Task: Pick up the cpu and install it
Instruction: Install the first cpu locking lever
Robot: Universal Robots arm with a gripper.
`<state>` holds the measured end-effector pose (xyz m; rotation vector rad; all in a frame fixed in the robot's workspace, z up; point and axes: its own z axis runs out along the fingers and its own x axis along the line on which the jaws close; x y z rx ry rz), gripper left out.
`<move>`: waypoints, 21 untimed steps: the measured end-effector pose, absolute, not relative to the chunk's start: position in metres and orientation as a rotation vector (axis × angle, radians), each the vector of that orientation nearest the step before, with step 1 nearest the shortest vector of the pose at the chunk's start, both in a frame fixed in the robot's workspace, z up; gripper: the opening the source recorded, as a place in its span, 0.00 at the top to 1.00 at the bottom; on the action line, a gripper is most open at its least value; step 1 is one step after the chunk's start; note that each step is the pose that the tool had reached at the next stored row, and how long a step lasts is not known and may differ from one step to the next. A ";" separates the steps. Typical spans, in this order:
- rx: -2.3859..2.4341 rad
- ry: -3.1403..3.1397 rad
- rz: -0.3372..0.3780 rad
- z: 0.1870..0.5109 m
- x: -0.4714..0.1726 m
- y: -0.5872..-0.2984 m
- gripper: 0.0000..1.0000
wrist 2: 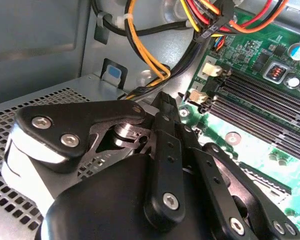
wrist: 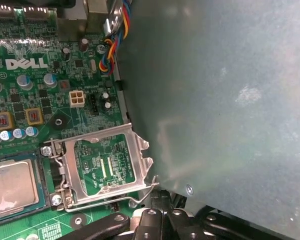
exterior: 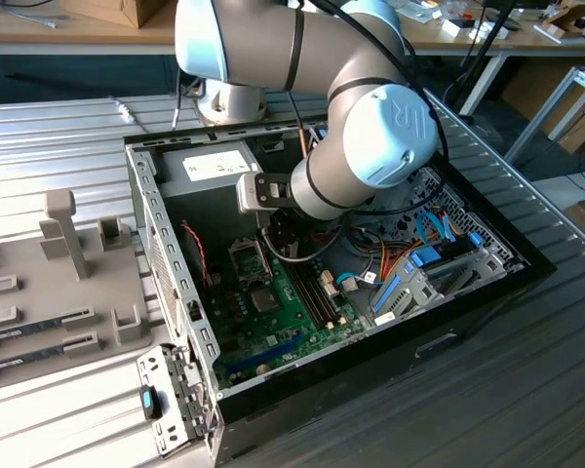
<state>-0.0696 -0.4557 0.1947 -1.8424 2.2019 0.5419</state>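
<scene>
**Hovering over the socket, cpu already seated**

You have the arm reaching down inside the open computer case (exterior: pixel 141 185), the gripper (wrist: pixel 160 220) low over the motherboard (wrist: pixel 35 95). The jaws are clenched shut. Just beside the gripper the socket's load frame (wrist: pixel 102 165) stands flipped open. The cpu (wrist: pixel 10 187) lies flat in the socket next to it, so I judge the install placed but unlatched. Any move here calls for care: bundled cables (wrist 2: pixel 150 60) hang close. Around you, workbenches (exterior: pixel 68 24); below the case, a ribbed metal table (exterior: pixel 58 136).
</scene>
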 end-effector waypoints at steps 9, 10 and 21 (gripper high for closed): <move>-1.841 2.201 0.544 0.198 -0.070 -0.459 0.89; -1.841 2.201 0.543 0.198 -0.070 -0.460 0.89; -1.842 2.201 0.543 0.204 -0.070 -0.462 0.89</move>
